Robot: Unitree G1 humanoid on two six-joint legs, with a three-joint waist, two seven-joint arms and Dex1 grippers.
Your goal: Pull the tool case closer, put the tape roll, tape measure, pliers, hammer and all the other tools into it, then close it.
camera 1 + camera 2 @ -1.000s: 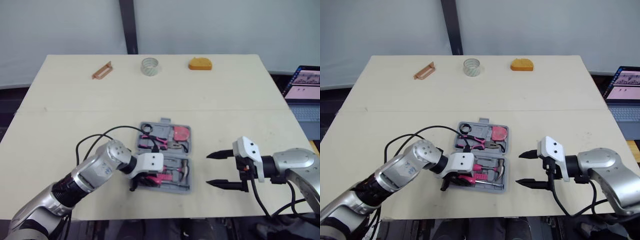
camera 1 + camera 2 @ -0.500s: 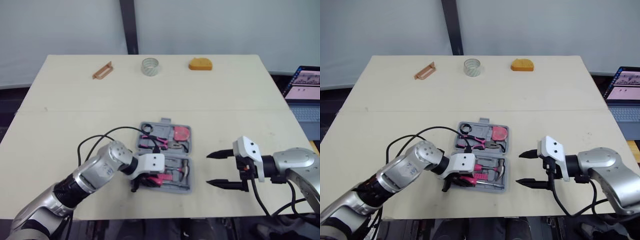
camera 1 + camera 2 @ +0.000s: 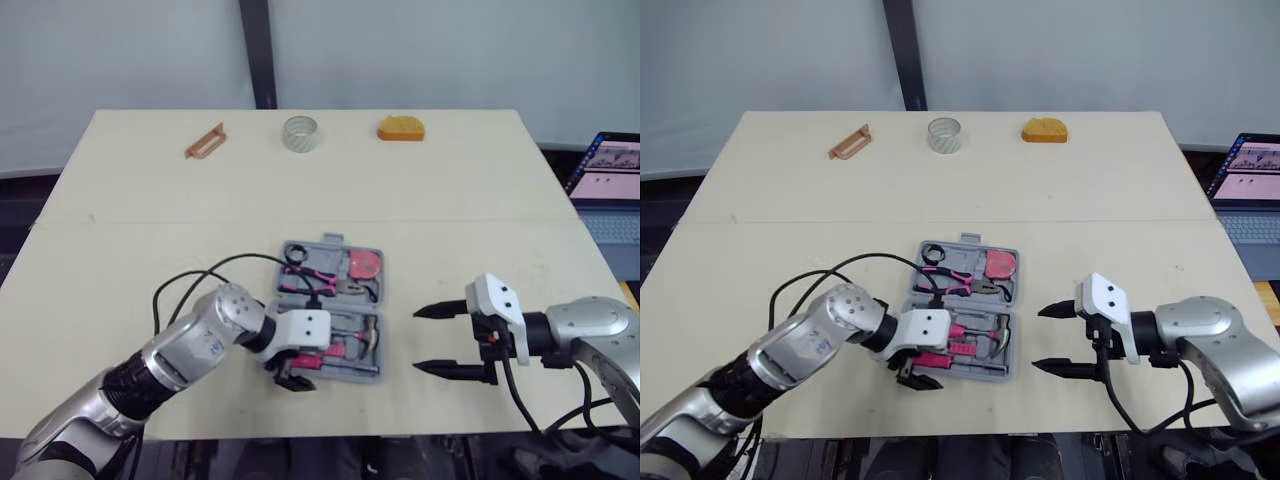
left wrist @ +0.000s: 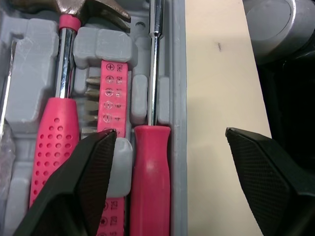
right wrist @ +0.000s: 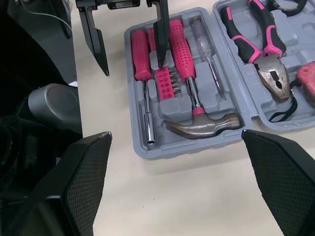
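**Open case, loose items far off: where this could slip**

At the far left of the surface (image 3: 120, 230) lies a brown plastic piece (image 3: 204, 140), well apart from everything else. If it belongs to the set, it is easy to leave behind.

The left jaws are released and hold nothing. They straddle the near wall of the tool case (image 3: 345, 250): one finger sits over the bit strip (image 4: 114, 98), the other over bare surface outside, with the red-handled screwdriver (image 4: 152, 187) between them. Clenching here would likely pinch the handle and wall together, so a lift could tip the whole case or pop the screwdriver from its slot. The arm's black cable (image 3: 200, 275) loops toward the far half and could snag on it during a reach.

The tape roll (image 3: 299, 132) sits in the far half of the case. Shutting the case now would not leave it out.

The case lies open near the front middle, with the hammer (image 5: 206, 125), pliers (image 5: 263, 44) and a pink tape measure (image 3: 364, 265) seated. A jolt could unseat them.

An orange object (image 3: 400, 128) sits far back; I cannot tell what it is.

The right jaws are released and empty, near the case's right side with tips toward it. A careless sweep would shove it.

A laptop (image 3: 610, 170) sits beyond the right edge.
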